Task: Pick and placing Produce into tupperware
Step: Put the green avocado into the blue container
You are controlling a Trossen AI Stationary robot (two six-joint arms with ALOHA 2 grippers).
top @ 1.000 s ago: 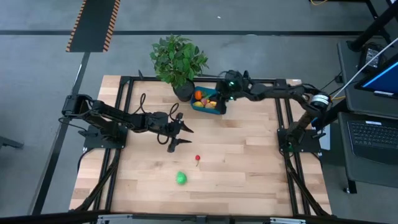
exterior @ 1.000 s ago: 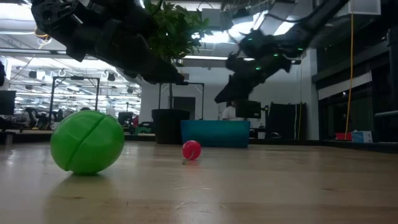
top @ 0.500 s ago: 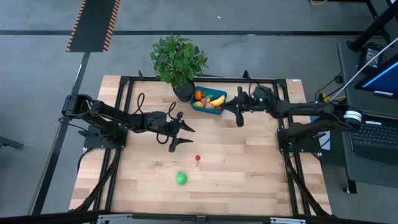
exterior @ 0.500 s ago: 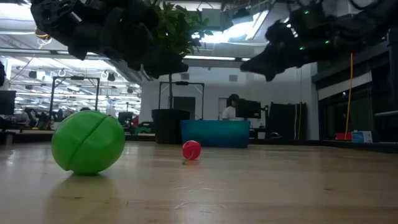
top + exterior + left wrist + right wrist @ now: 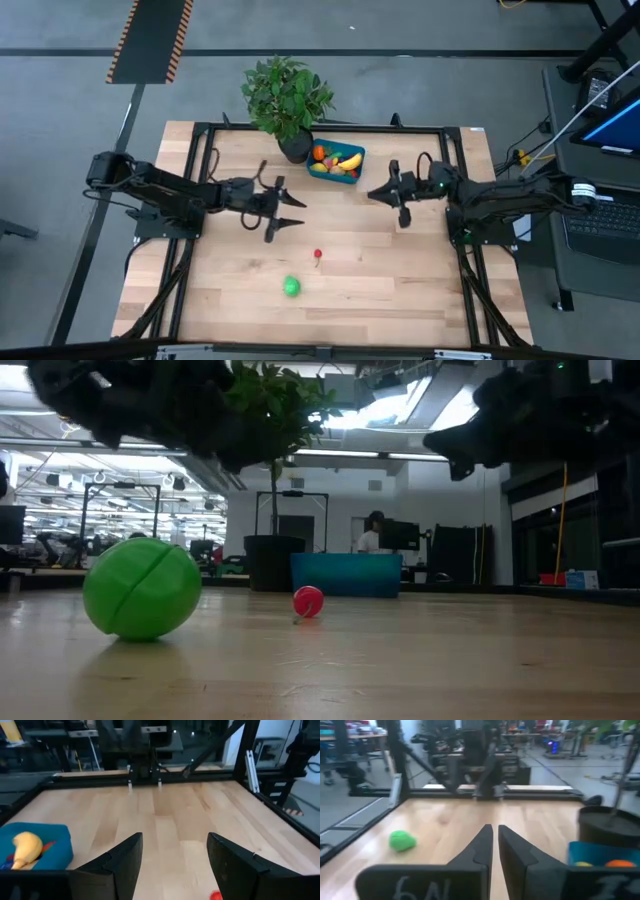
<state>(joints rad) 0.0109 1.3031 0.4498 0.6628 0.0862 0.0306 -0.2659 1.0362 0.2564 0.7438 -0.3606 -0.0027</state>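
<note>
On my screens I count, first, the pale wooden slatted table point(image 5: 400, 270) inside its black metal frame. Second, the shallow teal-blue plastic tupperware point(image 5: 335, 167) with rounded corners, sitting near the far edge of the table just beside the dark pot of the leafy green potted plant point(image 5: 287, 97); in it I see a yellow toy banana point(image 5: 347, 160), an orange-red piece point(image 5: 319, 153) and other small pieces I cannot tell apart. Third, two produce items lying loose on the bare wood, well apart from the container: a small red round piece point(image 5: 318, 255) near the middle of the table, and a larger round green piece point(image 5: 291, 286) with a seam across it, nearer the front edge. Fourth, my left gripper point(image 5: 287, 212), reaching in from the left side and hovering above the table between the container and the red piece; its two dark fingers point(image 5: 125, 862) stand spread apart with nothing between them. Fifth, my right gripper point(image 5: 372, 195), held over the table to the right of the container, its fingers point(image 5: 479, 850) pressed nearly together and carrying nothing. In the low view a person point(image 5: 372, 533) sits in the room behind the table.
</note>
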